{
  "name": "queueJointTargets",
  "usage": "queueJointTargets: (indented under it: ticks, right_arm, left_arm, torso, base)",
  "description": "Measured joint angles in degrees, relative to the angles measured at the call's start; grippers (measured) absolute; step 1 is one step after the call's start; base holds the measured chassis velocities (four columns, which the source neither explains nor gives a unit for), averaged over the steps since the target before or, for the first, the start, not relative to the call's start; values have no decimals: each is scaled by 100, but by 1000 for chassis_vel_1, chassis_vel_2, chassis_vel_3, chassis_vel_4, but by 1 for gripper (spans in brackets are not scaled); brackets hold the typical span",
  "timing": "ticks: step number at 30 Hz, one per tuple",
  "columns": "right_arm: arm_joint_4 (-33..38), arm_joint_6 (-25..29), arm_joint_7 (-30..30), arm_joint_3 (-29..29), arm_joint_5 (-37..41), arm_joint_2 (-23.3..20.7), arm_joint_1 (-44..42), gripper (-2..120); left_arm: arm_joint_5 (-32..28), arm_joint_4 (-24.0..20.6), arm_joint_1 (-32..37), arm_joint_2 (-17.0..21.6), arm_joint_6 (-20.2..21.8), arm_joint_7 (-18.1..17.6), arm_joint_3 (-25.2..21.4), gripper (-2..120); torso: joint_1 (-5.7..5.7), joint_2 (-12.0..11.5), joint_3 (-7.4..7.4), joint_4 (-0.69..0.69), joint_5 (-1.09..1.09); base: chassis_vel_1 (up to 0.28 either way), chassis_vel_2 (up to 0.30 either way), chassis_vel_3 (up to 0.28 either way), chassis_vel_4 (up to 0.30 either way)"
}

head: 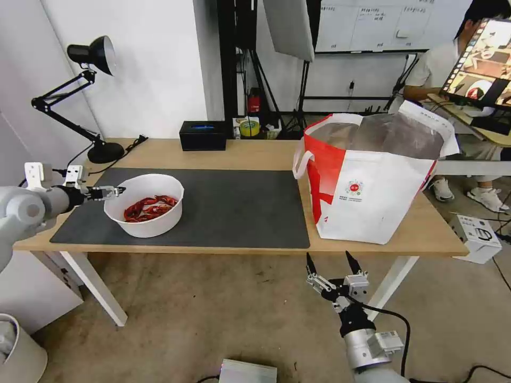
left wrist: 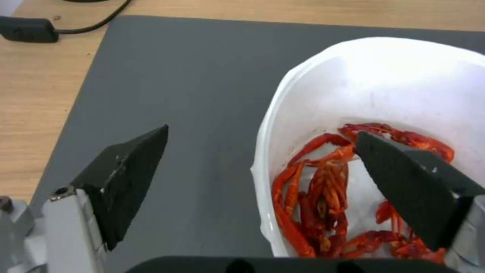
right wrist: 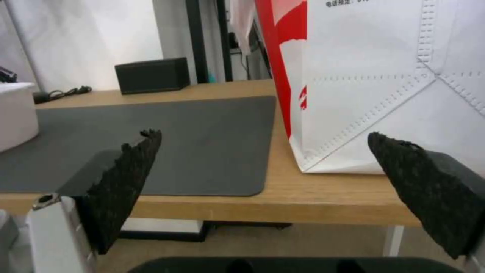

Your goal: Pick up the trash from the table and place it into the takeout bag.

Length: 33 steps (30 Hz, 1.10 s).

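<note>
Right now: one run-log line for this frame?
left hand: open, straddling bowl rim | right hand: open, in front of table front edge | takeout bag: upright, open | crayfish shells: in bowl

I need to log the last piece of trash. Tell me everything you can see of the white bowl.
The bowl is round, white, plastic-looking, deep-walled and upright on the grey mat at the table's left end. Red crayfish shells lie at its bottom. The open left hand straddles its near-left rim, one finger inside and one outside, not yet closed.
</note>
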Motion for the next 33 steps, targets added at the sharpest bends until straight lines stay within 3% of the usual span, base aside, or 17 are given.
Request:
queueJointTargets:
  ticks: [12,27,33]
  right_arm:
    - [0,0,0,0,0,0,0,100]
    - [0,0,0,0,0,0,0,100]
    - [0,0,0,0,0,0,0,100]
  left_arm:
    - [107,-51,279,-147,-44,23,-189,100]
    - [207,12,278,-345,-77,24,-73,100]
    - [235,31,284,-364,-86,39,-82,80]
  torso:
    - [0,0,0,1,0]
    - [0,0,0,1,-1]
    - [0,0,0,0,0]
  base:
    - [0,0,0,0]
    - [0,0,0,0]
    - [0,0,0,0]
